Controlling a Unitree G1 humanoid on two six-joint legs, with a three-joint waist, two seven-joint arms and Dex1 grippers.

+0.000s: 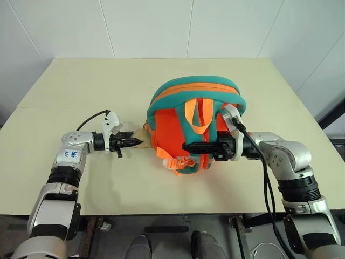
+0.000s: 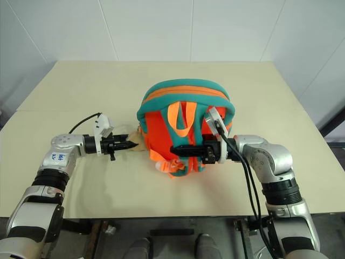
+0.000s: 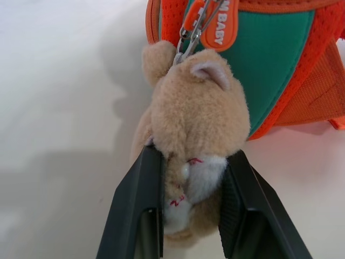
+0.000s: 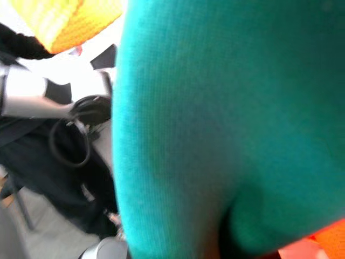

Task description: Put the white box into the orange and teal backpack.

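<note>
While the orange and teal backpack (image 1: 188, 121) is sitting upright near the middle of the table (image 1: 81, 86), its look is plain: bright orange body, teal trim arching over the top, orange webbing loop hanging down the front, orange straps bunching at the base. A tan plush toy (image 3: 188, 124) is hanging off its side by a metal clip and an orange tag. The left gripper (image 3: 186, 210) is reaching in level from the left, its two black fingers (image 3: 140, 205) pressing on either side of the toy, so it is clamping on the plush. The right gripper (image 1: 190, 146) is lying across the bag's front low down; its jaws are sitting together, and whether they are pinching a strap is hard to tell, since teal fabric is blocking the right wrist view. The table is a pale cream, matte top, with white panelled walls (image 1: 161, 27) standing behind it.
</note>
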